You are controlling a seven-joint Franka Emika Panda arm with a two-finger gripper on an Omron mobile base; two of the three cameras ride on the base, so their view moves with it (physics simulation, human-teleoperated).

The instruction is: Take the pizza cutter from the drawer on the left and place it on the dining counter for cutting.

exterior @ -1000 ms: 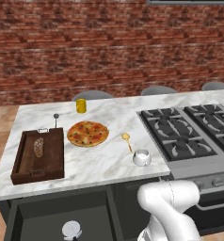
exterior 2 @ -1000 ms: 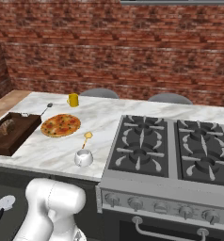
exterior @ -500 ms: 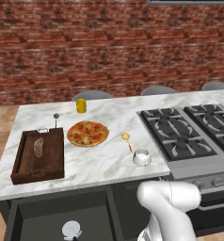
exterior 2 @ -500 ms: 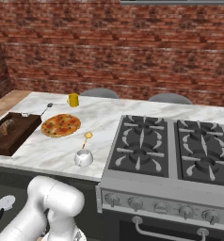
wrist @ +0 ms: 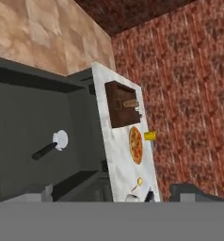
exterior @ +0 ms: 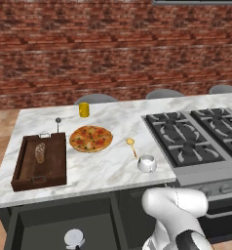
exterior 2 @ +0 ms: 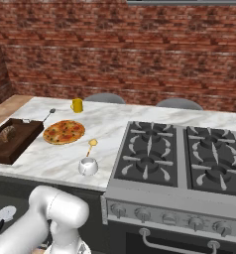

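Behind, a red brick wall is running along the white marble dining counter (exterior: 103, 171), which is carrying a brown wooden tray (exterior: 40, 163), a pizza (exterior: 91, 138), a yellow cup (exterior: 84, 109) and a white bowl (exterior: 147, 163) beside the black cooktop (exterior: 196, 134). Since the earlier frame the arm's white elbow is leaning further left. Below, the pizza cutter (wrist: 52, 145) is lying in the open drawer (wrist: 34, 136). The claw is standing wide open, holding nothing.
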